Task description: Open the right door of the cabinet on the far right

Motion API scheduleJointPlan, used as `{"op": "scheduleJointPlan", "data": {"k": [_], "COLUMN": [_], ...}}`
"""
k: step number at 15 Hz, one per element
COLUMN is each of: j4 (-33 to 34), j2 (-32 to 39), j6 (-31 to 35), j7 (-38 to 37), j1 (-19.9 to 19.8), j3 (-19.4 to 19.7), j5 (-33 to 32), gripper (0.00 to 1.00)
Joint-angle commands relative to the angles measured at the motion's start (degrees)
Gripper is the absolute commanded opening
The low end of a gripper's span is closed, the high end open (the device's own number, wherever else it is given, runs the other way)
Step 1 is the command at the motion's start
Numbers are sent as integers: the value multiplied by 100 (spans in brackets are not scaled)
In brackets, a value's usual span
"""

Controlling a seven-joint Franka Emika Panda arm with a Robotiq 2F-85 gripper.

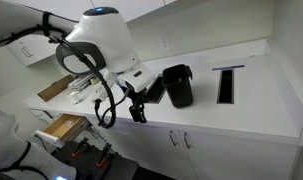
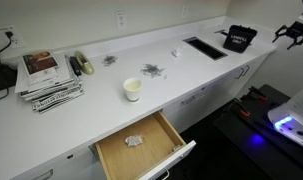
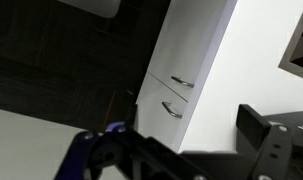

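The white two-door cabinet [image 1: 196, 150] sits under the counter at the right end, with both doors shut. Its two small silver handles sit side by side near the top. The right door [image 1: 219, 157] is a plain white panel. In an exterior view the cabinet [image 2: 243, 72] is small, at the far right below the counter. In the wrist view the cabinet front [image 3: 191, 60] appears turned sideways with both handles showing, and the right door [image 3: 183, 130] seems to be the lower panel. My gripper [image 1: 139, 108] [image 2: 291, 33] [image 3: 191, 150] is open and empty, above the counter edge and apart from the doors.
A black container [image 1: 178, 85] stands on the white counter [image 1: 241, 110] next to the gripper. A dark rectangular slot [image 1: 226, 85] is set into the counter. A wooden drawer [image 2: 141, 145] stands pulled out. Newspapers [image 2: 49, 78] and a cup [image 2: 133, 89] lie on the counter.
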State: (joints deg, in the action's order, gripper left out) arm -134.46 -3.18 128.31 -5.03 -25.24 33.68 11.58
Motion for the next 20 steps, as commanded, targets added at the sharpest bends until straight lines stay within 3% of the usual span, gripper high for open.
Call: {"op": "scheduleJointPlan", "data": {"k": [1,6,15,18,19,20], "j4": [448,1251,2375,2312,2223,2232], "j2": [553,1998,4153,4497,4351,4474], "j6": [-413,-1041,-1812,-1913,-1688,-1727], "j7": [-223,252,-64,-224,31,9], "j1": [-210,-904,-3046,-3327,-3222,-3261], "j3": [61,238,-940,-1335,-1174,-1251], "j5": [652,2373,4587,5195,4909,5054], "gripper": [100,100,100,100,100,100]}}
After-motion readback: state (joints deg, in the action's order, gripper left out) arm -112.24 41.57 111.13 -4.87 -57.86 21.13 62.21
